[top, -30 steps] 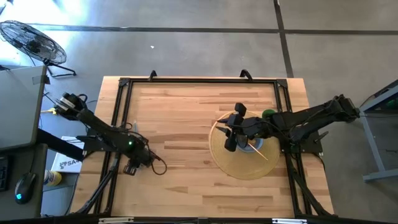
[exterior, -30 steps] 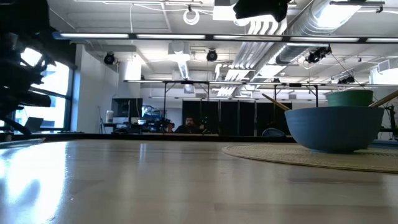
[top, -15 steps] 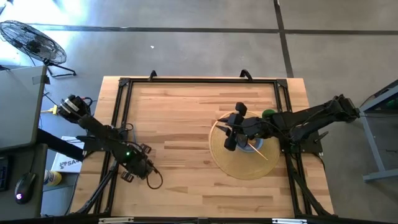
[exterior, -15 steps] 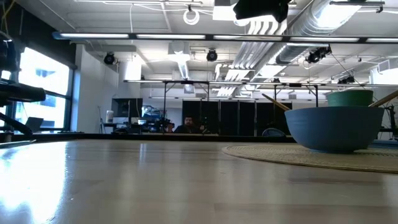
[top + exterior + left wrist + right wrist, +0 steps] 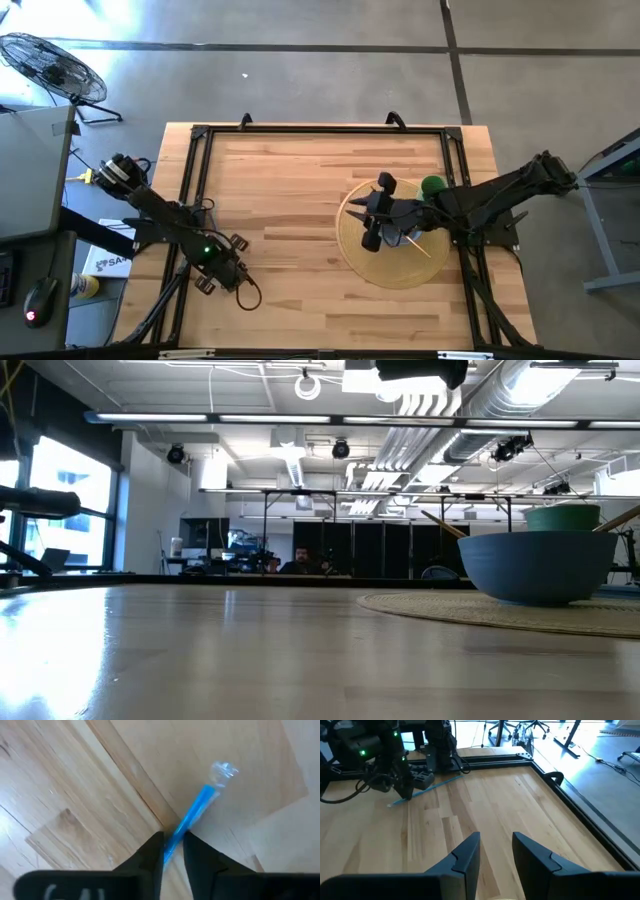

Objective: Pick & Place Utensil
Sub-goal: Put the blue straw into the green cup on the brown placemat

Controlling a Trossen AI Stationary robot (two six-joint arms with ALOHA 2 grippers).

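A blue utensil [image 5: 195,810] with a clear end [image 5: 223,770] lies on the wooden table near its left near corner. It also shows in the right wrist view as a thin blue stick [image 5: 437,784]. My left gripper [image 5: 173,839] points straight down over it and is shut on its handle; the high view shows this gripper [image 5: 213,277] at the table's left. My right gripper [image 5: 496,842] hovers open above the round woven placemat [image 5: 395,268], with nothing between its fingers. A blue bowl [image 5: 540,565] with wooden sticks [image 5: 440,523] in it stands on the placemat. My left gripper pinches the utensil's blue handle [image 5: 176,834] between its two fingers, partway back from the clear end. The fingers come from above, pointing down, and lie across the handle. The clear end [image 5: 223,770] sticks out beyond the fingers; whether the utensil is off the wood I cannot tell.
A green cup [image 5: 432,185] stands behind the bowl at the right. A wooden stick [image 5: 420,245] juts out over the placemat. Black rails [image 5: 320,130] frame the tabletop. Bare wood [image 5: 290,200] stretches between the two arms.
My left gripper has moved a little toward the table's near edge and has rolled about its downward axis. In the low view its dark shape has drawn away to the picture's left edge.
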